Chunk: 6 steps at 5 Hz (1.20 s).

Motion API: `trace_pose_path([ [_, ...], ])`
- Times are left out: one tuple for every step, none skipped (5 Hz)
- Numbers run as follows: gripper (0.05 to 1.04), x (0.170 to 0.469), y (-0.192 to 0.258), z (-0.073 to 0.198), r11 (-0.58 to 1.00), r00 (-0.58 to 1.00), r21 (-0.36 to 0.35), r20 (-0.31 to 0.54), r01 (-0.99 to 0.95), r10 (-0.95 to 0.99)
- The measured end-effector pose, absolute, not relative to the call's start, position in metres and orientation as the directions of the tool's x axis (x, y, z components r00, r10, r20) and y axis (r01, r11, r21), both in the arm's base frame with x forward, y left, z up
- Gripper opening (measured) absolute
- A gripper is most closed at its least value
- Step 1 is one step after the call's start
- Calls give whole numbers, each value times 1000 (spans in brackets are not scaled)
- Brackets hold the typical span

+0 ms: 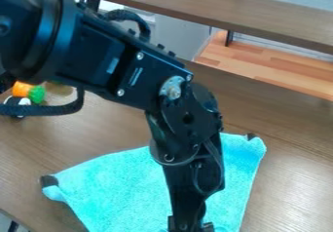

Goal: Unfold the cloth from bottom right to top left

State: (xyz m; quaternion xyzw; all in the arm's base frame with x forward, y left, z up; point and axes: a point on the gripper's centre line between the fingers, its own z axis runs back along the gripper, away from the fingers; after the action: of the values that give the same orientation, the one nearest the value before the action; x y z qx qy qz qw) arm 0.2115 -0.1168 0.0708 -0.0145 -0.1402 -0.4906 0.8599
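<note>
1. Cloth (117, 192) of bright turquoise, fuzzy fabric lies spread over the brown wood-grain table (292, 187), covering the lower middle of the view and running down to its bottom edge.
2. At its left corner sits a small dark fabric tab (48, 181), with a bit of turquoise bulging up just beside it. A second dark fabric tab (251, 136) marks the upper right corner, where the edge looks slightly rounded over.
3. The jointed black robot arm (117, 63) comes in from the upper left, slants across the view, then bends downward in front of the cloth, hiding part of its upper edge and middle.
4. The black two-finger gripper (189, 224) points down at the bottom edge, over the cloth's lower part. Whether it is apart, together or clamped on the fabric, I cannot tell; nor can I tell if it touches the cloth.
5. A ribbed black cable (39, 110) loops below the arm's thick upper section.
6. Near the left edge, partly behind the arm and cable, are an orange and green toy (36, 94) and a small black and white object (16, 101).
7. Beyond the table, a long brown wooden plank (208, 7) crosses the top, with reddish-brown wood boards (267, 70) lower behind it and a pale brick wall (286, 4).
</note>
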Motion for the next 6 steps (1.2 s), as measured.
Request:
trace_pose_path([
  [999, 210, -116, 66, 520, 486, 102, 239, 848, -840],
  [999, 212, -115, 53, 522, 493, 101, 219, 847, -842],
  [999, 213, -114, 43, 527, 500, 101, 207, 844, -841],
  [999, 219, -109, 35, 554, 527, 112, 200, 825, -826],
  [999, 222, -106, 27, 567, 542, 130, 184, 814, -820],
  [999, 221, -107, 18, 565, 542, 128, 173, 815, -822],
])
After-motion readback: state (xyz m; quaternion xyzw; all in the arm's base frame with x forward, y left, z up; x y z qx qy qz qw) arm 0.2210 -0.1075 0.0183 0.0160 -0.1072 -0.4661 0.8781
